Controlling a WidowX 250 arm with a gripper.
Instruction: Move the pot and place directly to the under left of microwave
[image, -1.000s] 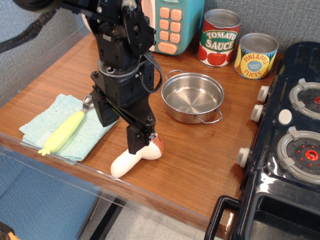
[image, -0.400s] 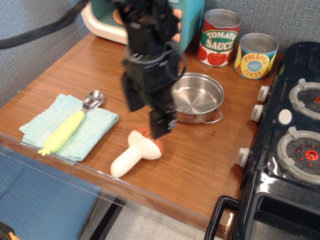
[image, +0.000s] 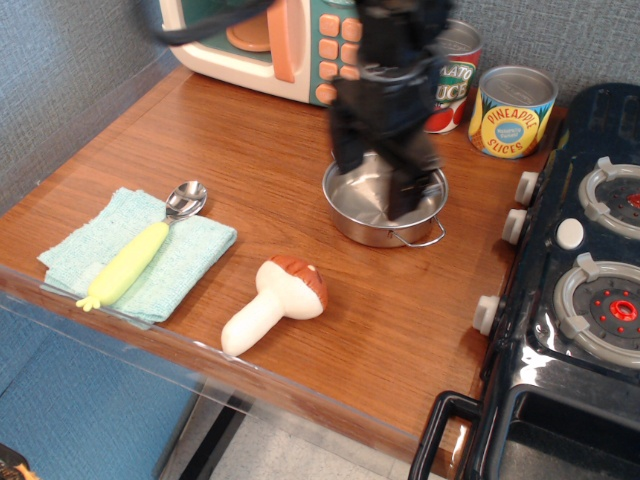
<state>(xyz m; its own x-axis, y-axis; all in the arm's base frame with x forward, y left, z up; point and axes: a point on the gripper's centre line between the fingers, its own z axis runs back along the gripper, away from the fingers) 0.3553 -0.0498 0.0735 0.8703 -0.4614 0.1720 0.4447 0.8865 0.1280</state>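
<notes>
Black robot gripper (image: 400, 190) is blurry and hanging right over the small shiny stainless-steel pot with wire loop handles (image: 384, 198), fingers dipping toward the bowl, and honestly I can't tell if they're spread or pinched. Pot sits mid-table, below-right of the teal and cream toy microwave (image: 285, 45), so a sloppy rim grab could tip it or knock the tomato sauce tin (image: 447, 85). A second ago the arm was over by the white toy mushroom with the brown cap (image: 272, 303); it's since swung right.
</notes>
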